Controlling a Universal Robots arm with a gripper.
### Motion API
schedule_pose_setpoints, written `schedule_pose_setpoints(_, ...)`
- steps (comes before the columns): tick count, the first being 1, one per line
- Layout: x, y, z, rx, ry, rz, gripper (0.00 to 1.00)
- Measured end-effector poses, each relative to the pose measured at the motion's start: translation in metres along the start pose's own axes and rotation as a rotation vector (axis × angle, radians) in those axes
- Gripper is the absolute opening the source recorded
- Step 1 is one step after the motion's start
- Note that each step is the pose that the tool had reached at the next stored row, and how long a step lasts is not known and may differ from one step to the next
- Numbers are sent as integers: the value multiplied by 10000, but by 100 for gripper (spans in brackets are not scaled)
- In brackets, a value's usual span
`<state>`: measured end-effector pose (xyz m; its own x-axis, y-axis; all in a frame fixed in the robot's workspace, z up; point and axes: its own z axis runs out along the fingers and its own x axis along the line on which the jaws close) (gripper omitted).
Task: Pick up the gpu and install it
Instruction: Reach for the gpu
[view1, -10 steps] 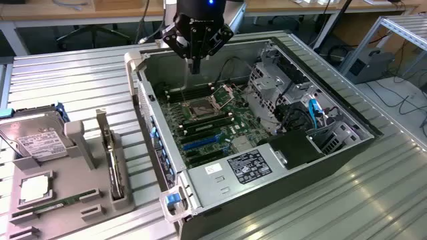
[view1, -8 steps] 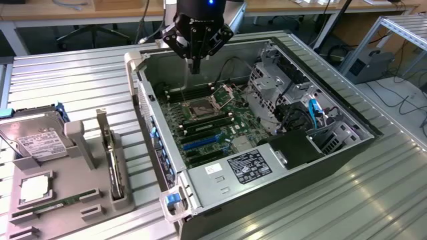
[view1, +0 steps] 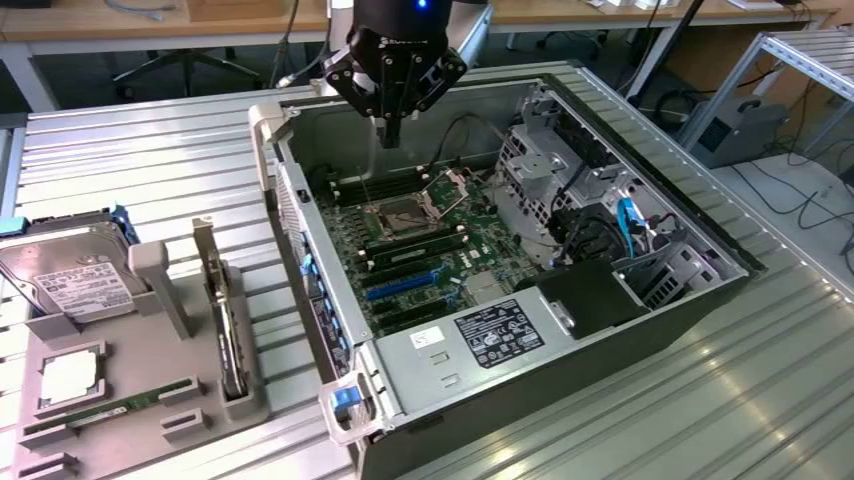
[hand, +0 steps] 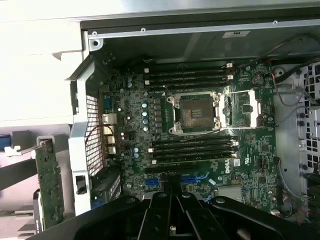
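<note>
The gpu (view1: 222, 305) stands on its edge in a slot of the grey holder (view1: 134, 400), at the exterior view's left, outside the computer case. In the wrist view the gpu (hand: 50, 185) shows its green circuit-board side beyond the case's rear wall. My gripper (view1: 388, 135) hangs above the back part of the open case (view1: 287, 180), well away from the gpu. Its fingers (hand: 172, 205) are shut together with nothing between them, over the motherboard (hand: 125, 125) near the CPU socket.
A silver hard drive (view1: 67, 275), a processor chip (view1: 67, 378) and a slim RAM stick (view1: 100, 412) also sit in the holder. Inside the case are the open CPU socket (view1: 400, 215), a drive cage (view1: 534, 175), cables (view1: 627, 225) and the power supply (view1: 494, 335).
</note>
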<state>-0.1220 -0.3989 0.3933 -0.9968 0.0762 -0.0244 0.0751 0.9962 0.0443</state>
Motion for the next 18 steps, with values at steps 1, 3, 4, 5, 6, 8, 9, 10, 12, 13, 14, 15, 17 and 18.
schedule_pose_setpoints(1, 0, 0, 0, 0, 0, 0, 11)
schedule_pose_setpoints(3, 0, 0, 0, 0, 0, 0, 11)
schedule_pose_setpoints(4, 1, 0, 0, 0, 0, 0, 11)
schedule_pose_setpoints(5, 20, -2, 0, -2, -3, 2, 11)
schedule_pose_setpoints(6, 66, -5, -1, -1, -5, 0, 11)
schedule_pose_setpoints(8, 181, -14, -4, -2, -15, 0, 11)
schedule_pose_setpoints(9, 234, -18, -6, -2, -20, -2, 11)
schedule_pose_setpoints(10, 283, -21, -7, -2, -26, -1, 11)
schedule_pose_setpoints(12, 365, -28, -9, -3, -35, -1, 11)
schedule_pose_setpoints(13, 431, -33, -10, -3, -42, -2, 11)
schedule_pose_setpoints(14, 481, -36, -11, -4, -47, 0, 11)
schedule_pose_setpoints(15, 538, -41, -13, -4, -51, -3, 11)
schedule_pose_setpoints(17, 657, -49, -16, -5, -62, -1, 11)
schedule_pose_setpoints(18, 716, -54, -18, -6, -68, -3, 11)
